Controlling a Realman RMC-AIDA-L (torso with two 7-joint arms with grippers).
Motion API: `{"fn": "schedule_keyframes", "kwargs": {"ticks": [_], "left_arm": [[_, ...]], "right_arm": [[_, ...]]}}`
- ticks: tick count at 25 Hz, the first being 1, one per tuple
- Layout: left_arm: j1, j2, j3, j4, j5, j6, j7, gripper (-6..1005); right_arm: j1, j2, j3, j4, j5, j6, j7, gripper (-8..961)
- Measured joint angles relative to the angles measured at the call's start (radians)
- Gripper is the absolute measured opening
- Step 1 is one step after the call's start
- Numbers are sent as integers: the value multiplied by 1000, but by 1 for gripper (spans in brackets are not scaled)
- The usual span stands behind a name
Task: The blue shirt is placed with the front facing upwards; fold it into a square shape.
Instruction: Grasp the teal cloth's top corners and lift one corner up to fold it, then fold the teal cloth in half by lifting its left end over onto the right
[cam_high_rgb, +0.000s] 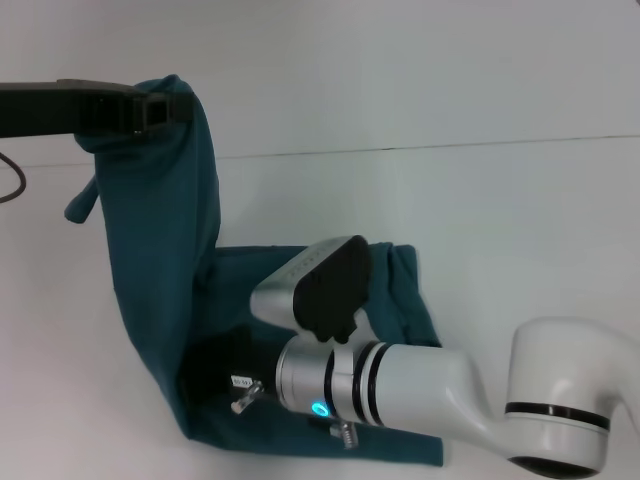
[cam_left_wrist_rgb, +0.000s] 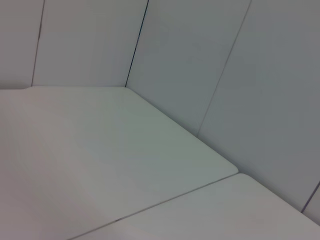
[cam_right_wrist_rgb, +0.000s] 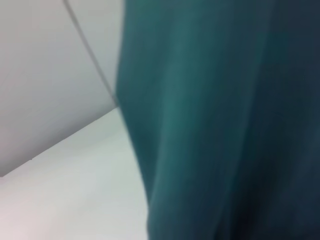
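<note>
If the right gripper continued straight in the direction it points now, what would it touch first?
Probably the shirt. The right gripper points toward the robot's left, low over the table, and the right wrist view is filled with teal cloth close ahead. The depth is unclear, and its fingers are hidden.

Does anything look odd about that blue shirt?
Yes. The blue shirt isn't lying flat: the left gripper holds one end high, so it hangs in a bunched column, the rest mostly flat under the right arm.

White table (cam_high_rgb: 480, 220), panelled wall (cam_left_wrist_rgb: 200, 60) behind
</note>
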Motion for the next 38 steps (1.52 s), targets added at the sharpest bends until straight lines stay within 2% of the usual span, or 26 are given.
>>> {"fn": "schedule_keyframes", "kwargs": {"ticks": [3, 5, 9, 12, 17, 20, 24, 35, 38], "left_arm": [[0, 0, 0, -6, 0, -3, 0, 39], [0, 0, 2, -15, 2, -3, 2, 39], [5, 0, 14, -30, 0, -2, 9, 39], [10, -2, 33, -32, -1, -5, 9, 40], [16, -6, 91, -65, -25, -21, 12, 40], [22, -7, 150, -112, -47, -61, 21, 40], [24, -8, 239, -186, -71, -138, 26, 40], [12, -9, 574, -358, -168, -414, 53, 41], [1, -10, 636, -385, -177, -450, 54, 41]], "right_arm": [[-28, -5, 18, 3, -15, -1, 8, 21], [-71, -15, 54, -11, -15, -25, 7, 21], [-159, -29, 115, -91, -16, -155, 22, 21], [-210, -33, 160, -213, -16, -311, 97, 20], [-229, -31, 235, -441, -6, -517, 237, 20], [-228, -33, 264, -545, -5, -581, 292, 20], [-224, -36, 273, -609, -4, -607, 334, 20], [-237, -46, 274, -624, -3, -613, 351, 21], [-237, -47, 274, -625, -3, -613, 352, 21]]}}
